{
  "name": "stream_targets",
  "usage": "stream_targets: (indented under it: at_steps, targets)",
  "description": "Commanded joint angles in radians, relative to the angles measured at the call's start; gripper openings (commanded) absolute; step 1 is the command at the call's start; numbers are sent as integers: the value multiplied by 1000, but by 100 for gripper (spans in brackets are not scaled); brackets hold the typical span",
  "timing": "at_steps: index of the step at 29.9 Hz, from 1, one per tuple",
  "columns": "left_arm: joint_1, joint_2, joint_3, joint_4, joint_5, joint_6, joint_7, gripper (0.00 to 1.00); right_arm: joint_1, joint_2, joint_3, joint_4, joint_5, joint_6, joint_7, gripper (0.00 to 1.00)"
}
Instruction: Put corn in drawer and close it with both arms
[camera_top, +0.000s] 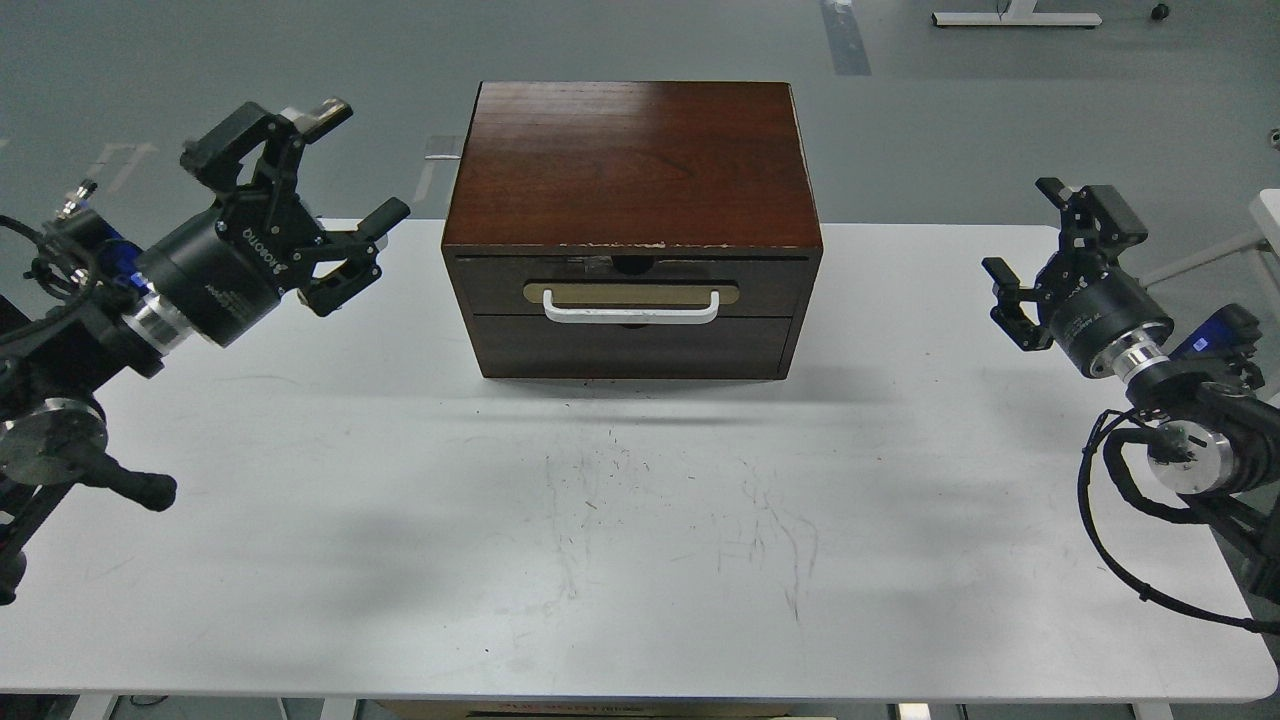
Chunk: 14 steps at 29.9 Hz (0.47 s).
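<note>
The dark reddish-brown cabinet (632, 170) stands at the back middle of the white table (640, 560). Its drawer (632, 288) is shut flush, with a white bar handle (631, 307) on a tan oval plate. The corn is out of view. My left gripper (335, 170) is open and empty, raised to the left of the cabinet, well apart from it. My right gripper (1030, 235) is open and empty, to the right of the cabinet near the table's right edge.
A plain dark panel (632, 348) sits below the drawer. Grey floor lies beyond the table, with a white stand's base (1015, 17) at the far back right. The table front shows faint scratch marks (680, 500).
</note>
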Motion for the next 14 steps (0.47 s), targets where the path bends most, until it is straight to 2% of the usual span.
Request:
stream_targets:
  at_steps: [1,3,8,14]
  targets:
    - [50,-5,-2,91,-57,0,-35,99,-2,26,0,-8,0,0,0,100]
    - [70,-9,-1,150,-104,0,-55,99,-3,37,0,-9,0,0,0,100]
    - [103,-21,9,273,-167,0,-58,99,-40,60,0,-9,0,0,0,100]
    - [130,-52,12,331,-167,0,-55,99,-66,69,-5,-8,0,0,0,100]
